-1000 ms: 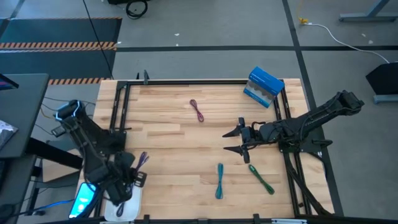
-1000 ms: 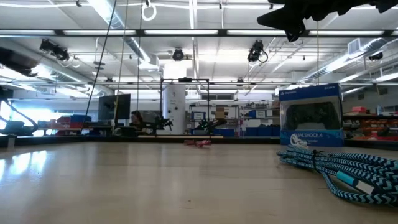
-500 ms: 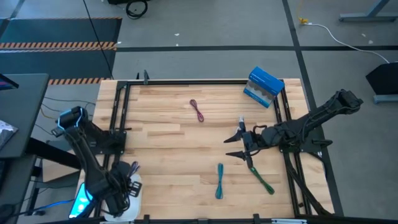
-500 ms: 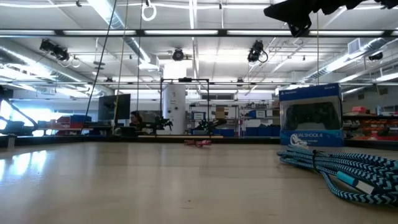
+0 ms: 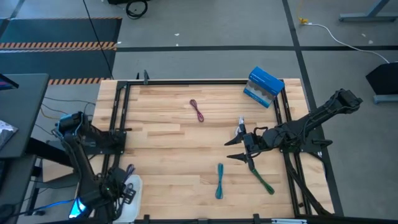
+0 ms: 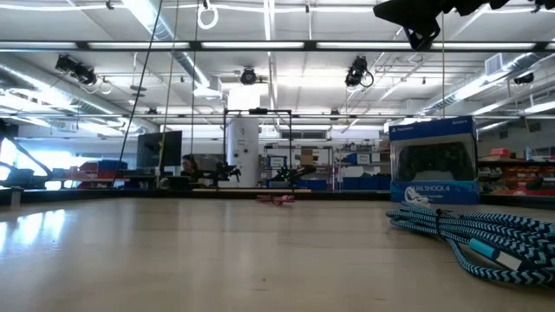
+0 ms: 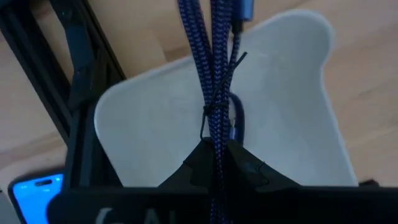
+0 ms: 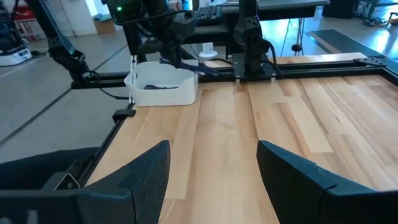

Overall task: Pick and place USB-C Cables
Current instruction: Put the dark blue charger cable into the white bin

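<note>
My left gripper [image 5: 122, 184] is shut on a purple cable bundle [image 7: 211, 68] above the white tray [image 5: 133, 208] at the table's near left corner. My right gripper [image 5: 230, 149] is open and empty, in the air over the right half of the table, beside the far end of the green cable [image 5: 261, 177]. The teal cable [image 5: 219, 180] lies flat near the front middle and also shows in the low view [image 6: 486, 236]. The maroon cable [image 5: 198, 110] lies flat toward the far middle. A dark cord [image 8: 155, 87] lies inside the tray. My left gripper pinches the purple bundle near one end [image 7: 216, 146] between its two fingers, which lie along the cord and slant down over the tray. The rest of the bundle, with its twist tie [image 7: 214, 111], sticks out past the fingertips, clear of the tray [image 8: 186, 65].
A blue-and-white box [image 5: 264, 87] stands at the far right corner. Black rails [image 5: 118, 118] run along the table's left, far and right edges. A lit phone [image 5: 79, 205] lies left of the tray. Bare wood spans the table's middle.
My left gripper has carried the purple bundle toward the table's near left corner, from beside the tray to over it, keeping its hold. My right gripper has drifted a little toward the near edge and stays open.
</note>
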`<state>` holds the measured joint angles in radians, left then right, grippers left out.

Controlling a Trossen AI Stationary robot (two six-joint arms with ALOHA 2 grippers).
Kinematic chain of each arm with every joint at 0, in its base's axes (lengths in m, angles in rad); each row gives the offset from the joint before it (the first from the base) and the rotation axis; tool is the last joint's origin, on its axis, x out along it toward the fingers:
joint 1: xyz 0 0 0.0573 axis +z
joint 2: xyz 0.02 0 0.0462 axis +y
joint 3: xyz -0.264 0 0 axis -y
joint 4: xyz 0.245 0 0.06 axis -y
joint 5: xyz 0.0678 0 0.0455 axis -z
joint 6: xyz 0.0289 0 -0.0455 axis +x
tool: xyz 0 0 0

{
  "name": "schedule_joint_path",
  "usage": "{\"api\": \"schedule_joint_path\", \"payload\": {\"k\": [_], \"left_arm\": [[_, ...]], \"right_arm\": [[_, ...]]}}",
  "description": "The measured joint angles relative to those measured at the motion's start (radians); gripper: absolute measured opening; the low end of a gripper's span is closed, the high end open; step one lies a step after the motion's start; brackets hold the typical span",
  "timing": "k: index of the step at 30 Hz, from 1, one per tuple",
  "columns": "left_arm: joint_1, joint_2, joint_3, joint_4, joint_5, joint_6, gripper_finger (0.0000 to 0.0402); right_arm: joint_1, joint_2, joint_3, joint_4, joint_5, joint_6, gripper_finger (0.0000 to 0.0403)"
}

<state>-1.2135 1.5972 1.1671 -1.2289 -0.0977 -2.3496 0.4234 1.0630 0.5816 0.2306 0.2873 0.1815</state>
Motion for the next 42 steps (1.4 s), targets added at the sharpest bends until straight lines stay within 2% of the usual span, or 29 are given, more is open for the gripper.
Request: {"api": "schedule_joint_path", "payload": {"k": [7, 26, 42], "left_arm": [[-0.02, 0.033, 0.002, 0.109, 0.024, -0.006, 0.0027], [-0.009, 0.043, 0.038, 0.149, 0.017, 0.004, 0.0028], [0.015, 0.045, 0.037, 0.156, 0.024, 0.017, 0.0097]], "right_arm": [[0.0, 0.0, 0.0, 0.0, 0.0, 0.0, 0.0248], [0.0, 0.0, 0.0, -0.008, 0.0, 0.003, 0.0248], [-0.013, 0.0, 0.0, 0.016, 0.0, -0.028, 0.0248]]}}
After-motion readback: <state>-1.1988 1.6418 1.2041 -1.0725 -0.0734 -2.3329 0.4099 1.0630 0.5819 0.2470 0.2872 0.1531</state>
